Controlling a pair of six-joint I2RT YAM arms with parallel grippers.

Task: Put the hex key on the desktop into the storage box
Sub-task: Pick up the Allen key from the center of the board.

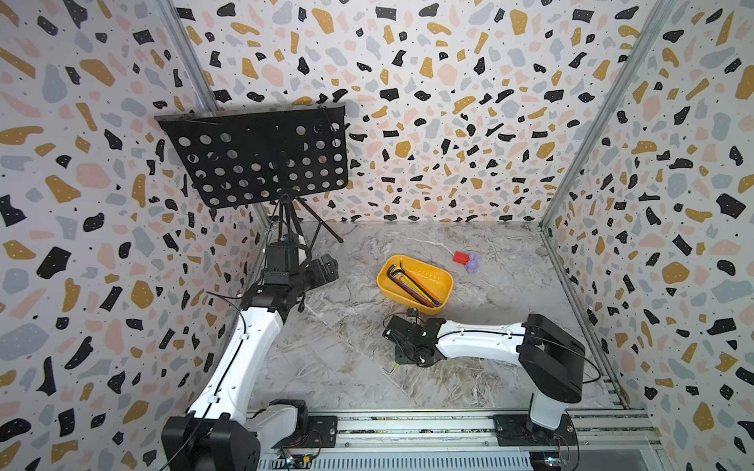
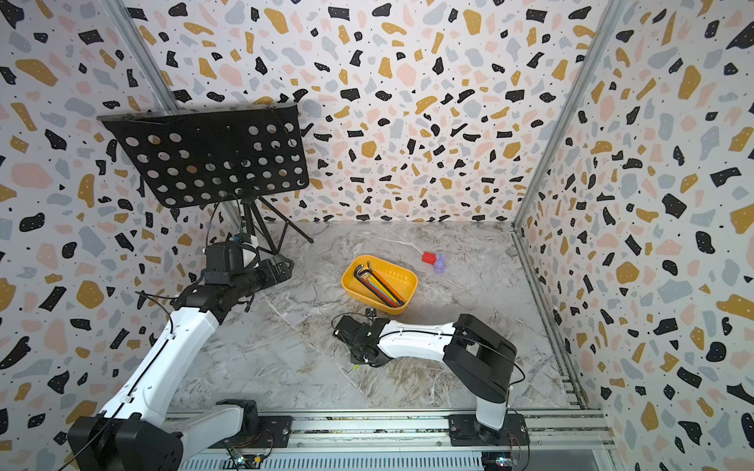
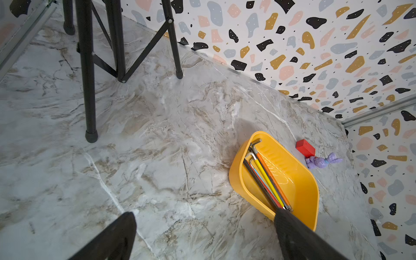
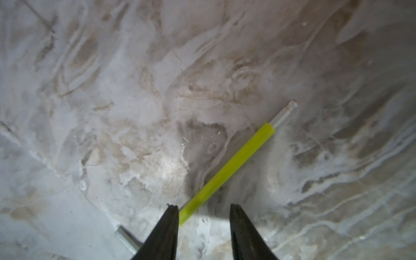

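Observation:
A hex key (image 4: 227, 171) with a yellow-green sleeve lies flat on the marble desktop (image 1: 326, 346). My right gripper (image 4: 203, 206) hangs just above it, open; the key's near end runs under one fingertip (image 4: 172, 216), and nothing is clamped. In both top views only a short tip of this hex key (image 1: 395, 367) (image 2: 354, 369) shows beside the right wrist. The yellow-orange storage box (image 1: 430, 277) (image 3: 292, 180) sits further back and holds several coloured hex keys (image 1: 414, 285) (image 3: 267, 180). My left gripper (image 3: 203, 212) is open and empty, raised at the left, short of the box.
A black perforated music stand (image 1: 261, 159) stands at the back left, its tripod legs (image 3: 90, 90) on the desktop. A small red block (image 1: 461, 257) and a purple toy (image 1: 472, 264) lie behind the box to its right. Patterned walls enclose three sides.

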